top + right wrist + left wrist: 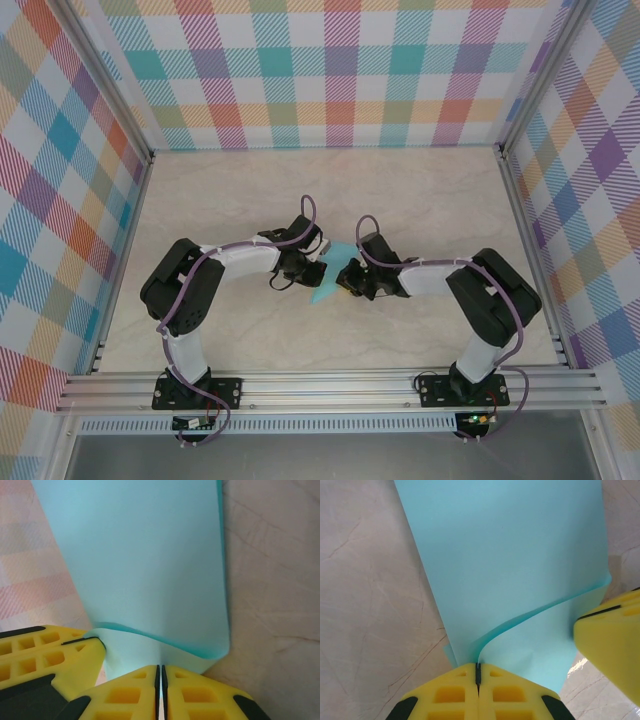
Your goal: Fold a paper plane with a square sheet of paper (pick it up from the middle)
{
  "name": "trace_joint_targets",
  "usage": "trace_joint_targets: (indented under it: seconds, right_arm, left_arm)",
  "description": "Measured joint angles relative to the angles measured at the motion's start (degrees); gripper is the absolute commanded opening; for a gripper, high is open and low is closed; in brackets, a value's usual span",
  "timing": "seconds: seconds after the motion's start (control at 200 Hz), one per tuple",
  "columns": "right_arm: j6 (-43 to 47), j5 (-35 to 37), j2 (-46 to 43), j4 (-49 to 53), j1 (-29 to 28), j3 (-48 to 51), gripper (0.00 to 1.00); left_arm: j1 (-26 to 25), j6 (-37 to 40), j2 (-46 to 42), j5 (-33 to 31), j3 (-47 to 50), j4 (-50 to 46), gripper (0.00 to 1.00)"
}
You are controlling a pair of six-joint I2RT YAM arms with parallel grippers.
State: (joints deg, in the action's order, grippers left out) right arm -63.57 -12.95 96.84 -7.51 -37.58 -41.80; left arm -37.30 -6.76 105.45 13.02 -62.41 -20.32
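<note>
Both arms are bent at the elbow and reach inward, wrists pointing at each other over the table (420,190), a little beyond the middle of the metal rail (330,385). The left gripper (478,672) has its jaws pressed flat together, with an edge of the sheet of paper (510,555) pinched in the seam. The right gripper (161,672) is slightly open, its jaws around the opposite edge of the sheet. The two tools sit nearly tip to tip, and each wrist view catches a yellow finger of the other one at its side.

Count: two arms, two grippers, one turquoise sheet. The sheet is held between the grippers, beyond the rail's midpoint. It is partly folded, with one layer curling up in a wave over the other. Probably lifted off the table at the pinched end, but I can't tell for sure.

Around: pale marble-look tabletop and plaid walls (340,70) on three sides beyond the rail. From above, the gripper bodies and purple cables cover much of the sheet.
</note>
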Motion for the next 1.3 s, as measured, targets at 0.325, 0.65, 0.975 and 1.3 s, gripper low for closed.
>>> trace_joint_targets:
  seconds: [0.325,0.65,0.975,1.3]
  right_arm:
    - [2.0,-1.5,-0.8,0.2,3.6,-0.1,0.13]
    - [5.7,-1.4,2.5,4.8,4.3,-3.7,0.12]
    - [8.4,-1.0,2.8,8.0,4.3,-5.2,0.11]
    - [9.3,-1.7,2.7,9.0,4.3,-6.2,0.16]
  left_arm:
    - [0.0,0.0,0.0,0.0,0.0,-0.1,0.00]
    - [0.0,0.1,0.0,0.0,-0.5,-1.0,0.00]
    - [0.1,0.7,0.0,-0.2,-3.3,-4.1,0.00]
    - [0.3,0.6,1.9,0.1,-3.5,-4.2,0.00]
